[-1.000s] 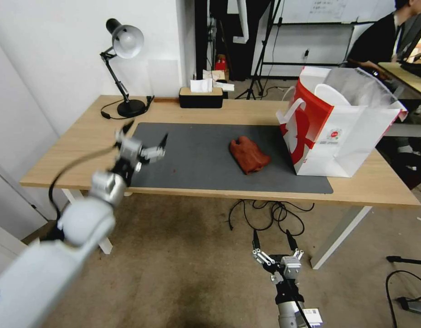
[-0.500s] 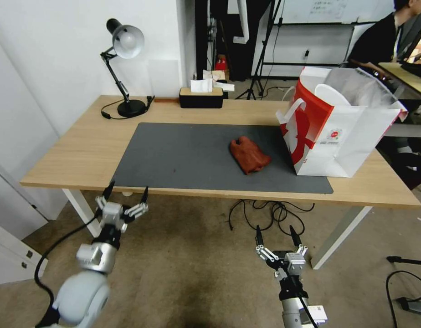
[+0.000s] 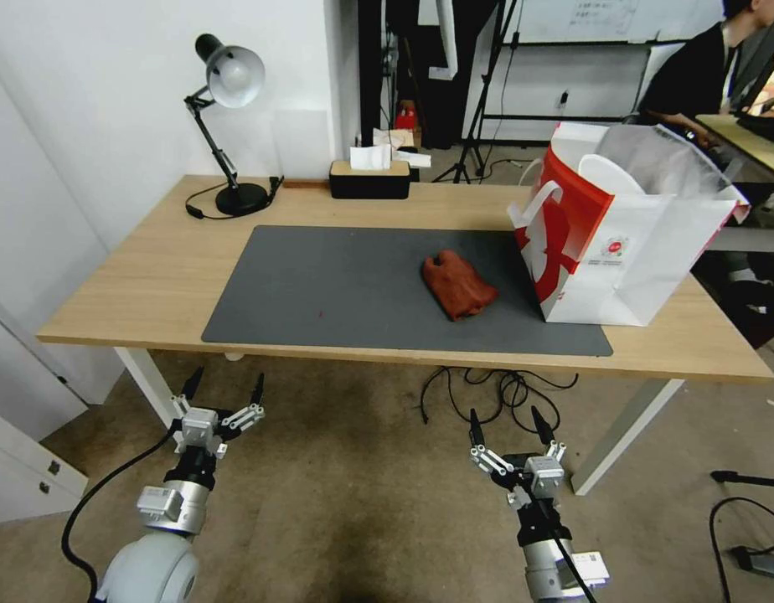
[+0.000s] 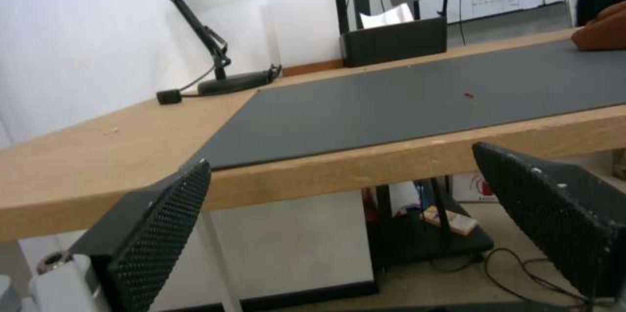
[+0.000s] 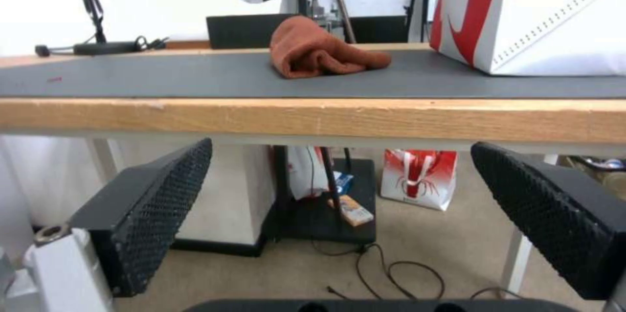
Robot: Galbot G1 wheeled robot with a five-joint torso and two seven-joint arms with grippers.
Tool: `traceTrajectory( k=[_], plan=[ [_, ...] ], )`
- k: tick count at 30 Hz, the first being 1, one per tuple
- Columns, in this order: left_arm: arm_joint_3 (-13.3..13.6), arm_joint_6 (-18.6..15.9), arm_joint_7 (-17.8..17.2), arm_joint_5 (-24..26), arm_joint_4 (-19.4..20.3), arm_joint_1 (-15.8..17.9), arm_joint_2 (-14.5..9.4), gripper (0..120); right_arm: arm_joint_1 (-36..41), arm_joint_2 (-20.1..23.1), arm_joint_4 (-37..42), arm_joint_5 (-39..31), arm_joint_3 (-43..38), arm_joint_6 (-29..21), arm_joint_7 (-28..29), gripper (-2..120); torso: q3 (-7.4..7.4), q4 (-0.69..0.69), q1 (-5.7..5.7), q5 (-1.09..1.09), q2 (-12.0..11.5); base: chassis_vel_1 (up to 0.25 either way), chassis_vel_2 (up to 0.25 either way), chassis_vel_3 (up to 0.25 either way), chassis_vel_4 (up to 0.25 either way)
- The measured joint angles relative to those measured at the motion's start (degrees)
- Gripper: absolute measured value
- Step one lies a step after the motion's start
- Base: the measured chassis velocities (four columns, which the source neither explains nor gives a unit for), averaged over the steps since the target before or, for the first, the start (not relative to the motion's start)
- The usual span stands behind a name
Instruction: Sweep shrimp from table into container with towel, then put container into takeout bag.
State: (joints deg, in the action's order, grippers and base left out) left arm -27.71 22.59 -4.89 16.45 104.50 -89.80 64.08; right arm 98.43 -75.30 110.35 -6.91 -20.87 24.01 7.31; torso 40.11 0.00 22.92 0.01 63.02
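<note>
Towel [image 3: 458, 285] lies soft and floppy on the mat [image 3: 362, 293] on the counter [image 3: 152, 285] beside the takeout bag [image 3: 621, 251], best pinched at its bunched middle, while the left hand [image 3: 223, 392] and right hand [image 3: 504, 425] hang low, spread wide, holding nothing.

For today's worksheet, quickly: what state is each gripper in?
Left gripper: jaws open, holding nothing, below the table edge.
Right gripper: jaws open, holding nothing.

**What the table holds**

Our table [image 3: 152, 276] stands above and ahead of both open jaws. On it we see a grey mat [image 3: 353, 289], a lamp [image 3: 228, 109], a tissue box [image 3: 369, 178], the towel [image 3: 458, 285] and the takeout bag [image 3: 630, 251].
</note>
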Motion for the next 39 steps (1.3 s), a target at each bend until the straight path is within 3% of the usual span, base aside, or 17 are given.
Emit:
traceTrajectory(
  k=[12, 39],
  plan=[
    [0.8, 1.1, 0.9, 0.7, -1.6, 0.1, 0.6, 100, -0.4, 2.6, 1.2, 1.4, -1.8, -1.1, -3.7, 100, 0.0, 0.01, 0.0, -0.01, 0.0, 0.0, 0.0, 0.0, 0.0],
    [0.9, 1.2, 1.0, 0.8, -1.7, 0.1, 0.5, 100, -0.5, 2.6, 1.3, 1.6, -1.9, -1.2, -3.8, 100, 0.0, 0.0, 0.0, -0.01, 0.0, 0.0, 0.0, 0.0, 0.0]
  ],
)
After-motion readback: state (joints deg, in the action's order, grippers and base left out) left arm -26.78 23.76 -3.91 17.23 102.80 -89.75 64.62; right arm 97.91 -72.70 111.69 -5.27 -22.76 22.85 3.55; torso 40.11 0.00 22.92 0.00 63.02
